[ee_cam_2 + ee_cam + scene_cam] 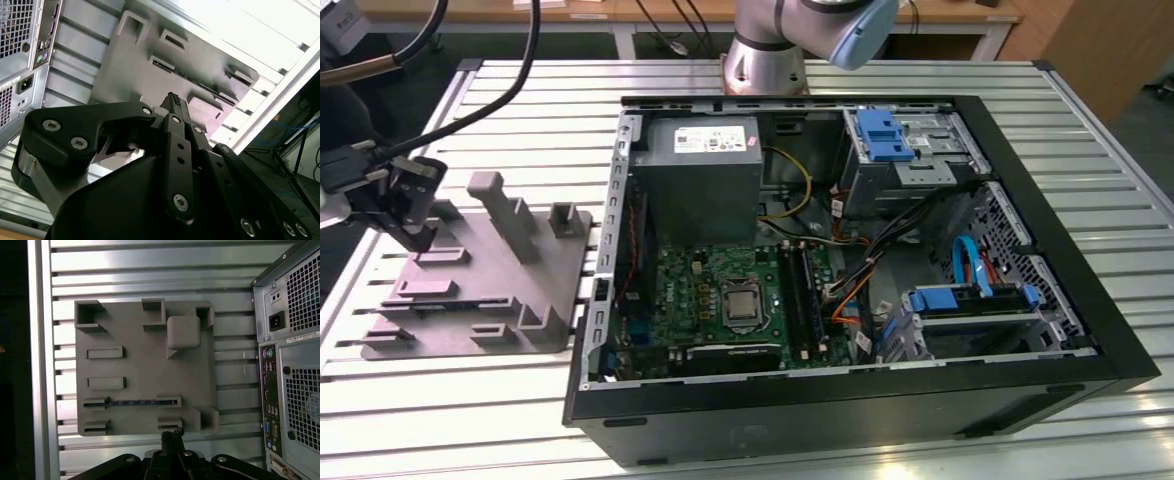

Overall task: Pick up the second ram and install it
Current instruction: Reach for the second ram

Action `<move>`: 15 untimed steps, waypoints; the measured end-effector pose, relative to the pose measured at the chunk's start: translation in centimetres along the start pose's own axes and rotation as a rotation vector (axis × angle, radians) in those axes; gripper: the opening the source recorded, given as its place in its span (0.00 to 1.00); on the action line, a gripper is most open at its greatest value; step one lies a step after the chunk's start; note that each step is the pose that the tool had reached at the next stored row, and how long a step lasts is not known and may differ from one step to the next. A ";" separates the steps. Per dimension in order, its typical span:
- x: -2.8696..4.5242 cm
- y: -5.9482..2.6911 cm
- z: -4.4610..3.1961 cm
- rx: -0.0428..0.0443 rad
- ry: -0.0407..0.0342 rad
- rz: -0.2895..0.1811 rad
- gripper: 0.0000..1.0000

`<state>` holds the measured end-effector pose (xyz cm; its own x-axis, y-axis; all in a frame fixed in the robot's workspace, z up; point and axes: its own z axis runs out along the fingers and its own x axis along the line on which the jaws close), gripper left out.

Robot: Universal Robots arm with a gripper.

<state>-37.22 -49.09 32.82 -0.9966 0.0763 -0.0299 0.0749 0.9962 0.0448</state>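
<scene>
The second ram (133,402) is a thin dark strip lying on edge in a slot of the grey holder tray (145,370). My gripper (171,432) hovers above the tray, a short way from the ram, and its fingertips (172,101) are pressed together with nothing between them. In the exterior view the gripper (414,236) hangs over the far left part of the holder tray (480,290), well left of the open computer case. The green board (720,300) with its long black slots (797,295) lies inside the case.
The open black computer case (854,400) stands at the exterior view's right, with a power supply (703,180), blue drive brackets (881,135) and loose cables (847,290) inside. The tray's upright posts (500,205) rise near the gripper. All rests on a slatted metal table (454,420).
</scene>
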 end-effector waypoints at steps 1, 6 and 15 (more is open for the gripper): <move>0.01 -0.05 0.05 -0.0001 -0.0001 0.000 0.11; 0.06 -0.26 0.29 0.0001 0.0000 0.000 0.11; 0.21 -0.76 0.72 0.0000 -0.0001 0.000 0.11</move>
<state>-37.46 -49.80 32.05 -0.9966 0.0763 -0.0300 0.0749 0.9962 0.0448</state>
